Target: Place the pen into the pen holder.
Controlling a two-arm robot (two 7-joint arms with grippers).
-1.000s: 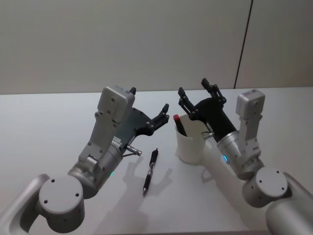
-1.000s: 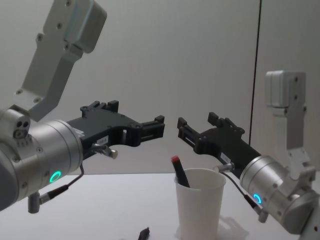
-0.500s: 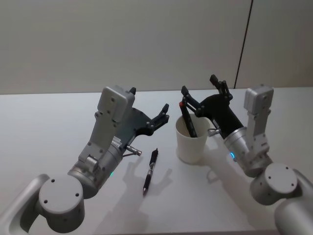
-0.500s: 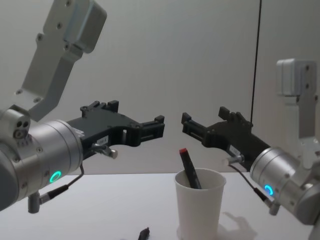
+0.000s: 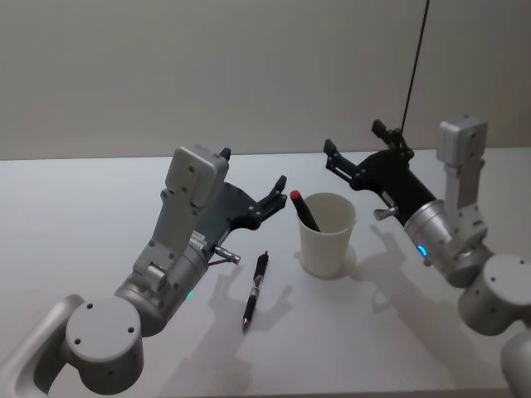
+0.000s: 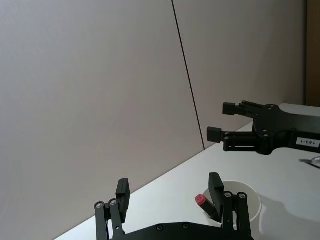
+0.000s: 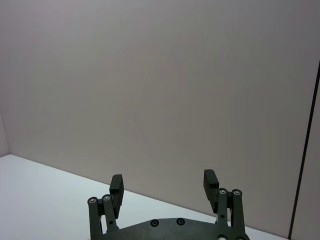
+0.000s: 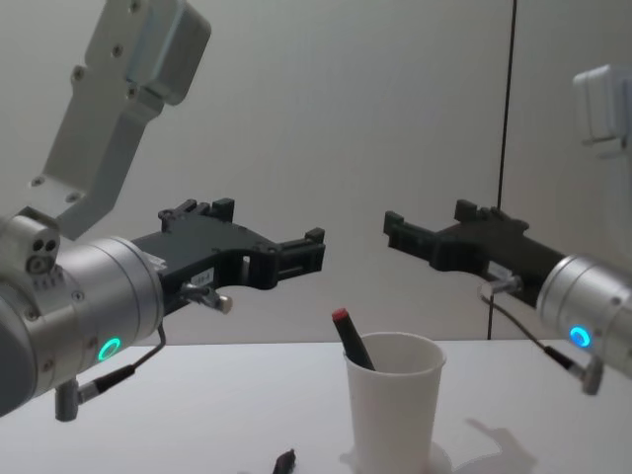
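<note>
Count one red-capped pen [image 5: 302, 209] as already in the pen holder [image 5: 325, 249], leaning toward its left rim, and treat the black pen [image 5: 255, 290] lying flat on the table [image 5: 83, 215], near the holder's front-left side but apart from it, as probably the step in hand. Use the left end effector [image 6: 169, 186] for it, raised above the table just left of the holder, spread wide with nothing in its grasp, out beyond the pen's far tip. Draw it back toward the body and tilt it down to straddle the barrel across its width, near the middle rather than at either tip, to keep the pen from swinging once lifted. Close firmly on so thin and smooth a barrel; expect slipping otherwise. Lift clear of the table before turning the pen upright, then lower it tip-first into the open right side of the holder, away from the leaning pen. Release only with the tip well inside, mindful of a light paper cup likely to tip under a sideways push. Let the right end effector [image 5: 353, 138] keep drawing away to the right, opened wide and empty, up high, right of the holder and behind its rim; steer clear of it on the way in. Note ample bare table around the pen and the holder, with the table's far edge well behind both.
</note>
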